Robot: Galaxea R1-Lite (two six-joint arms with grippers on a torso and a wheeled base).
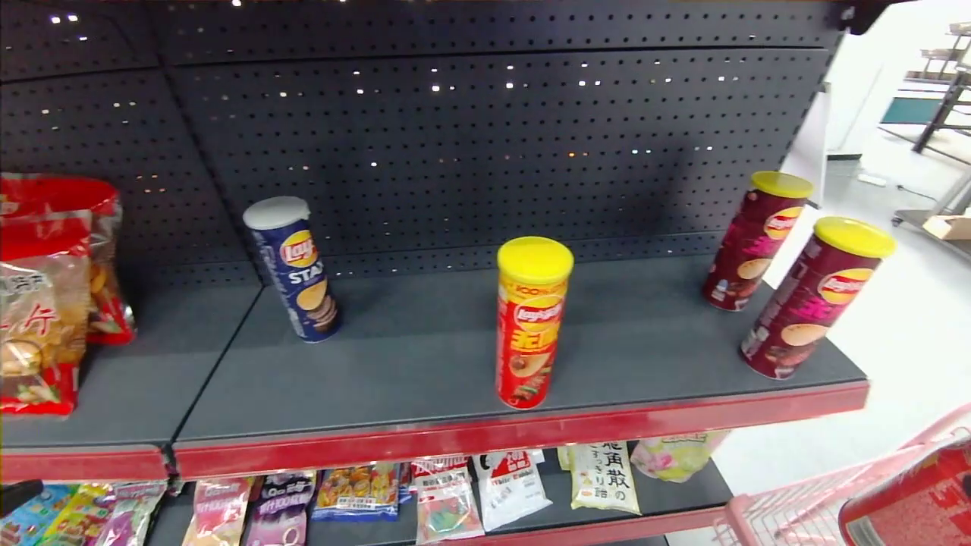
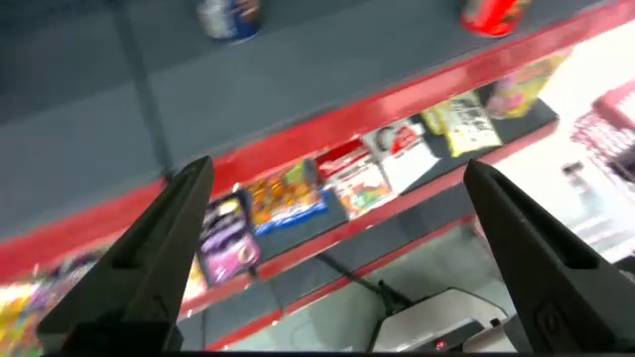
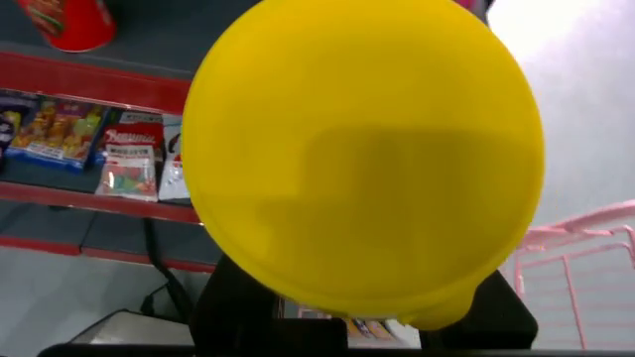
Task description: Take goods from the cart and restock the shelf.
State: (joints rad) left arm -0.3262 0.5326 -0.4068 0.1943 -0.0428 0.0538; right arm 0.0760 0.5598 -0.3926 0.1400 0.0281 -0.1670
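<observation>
**Right arm has a can, low by the cart, and the shelf stands above it**

The goods are on the right side. The held can [image 3: 362,169] sits in the right fingers [image 3: 233,312], which look closed around its body, though the big yellow lid hides most of the grip. That lid faces square-on into the wrist camera, so the long axis runs straight out from the wrist with the base end leading.

In the head view the held can lies low at the far right, tilted over the pink cart [image 1: 796,508]. That puts it below and to the right of the shelf [image 1: 425,356].

The left fingers [image 2: 149,258] are spread wide and hold nothing. They hang in front of the lower tier and its snack packets [image 2: 288,193].

The next move turns on one relation: the open deck lies up and to the left of the held can. As I read it, the can must rise past the red front edge and swing lid-up to stand like its neighbours.

The right arm is the nearer one. The gap between the red-and-yellow can [image 1: 533,322] and the maroon cans [image 1: 758,239] looks like the handiest slot. The blue can [image 1: 292,269] stands further left.
</observation>
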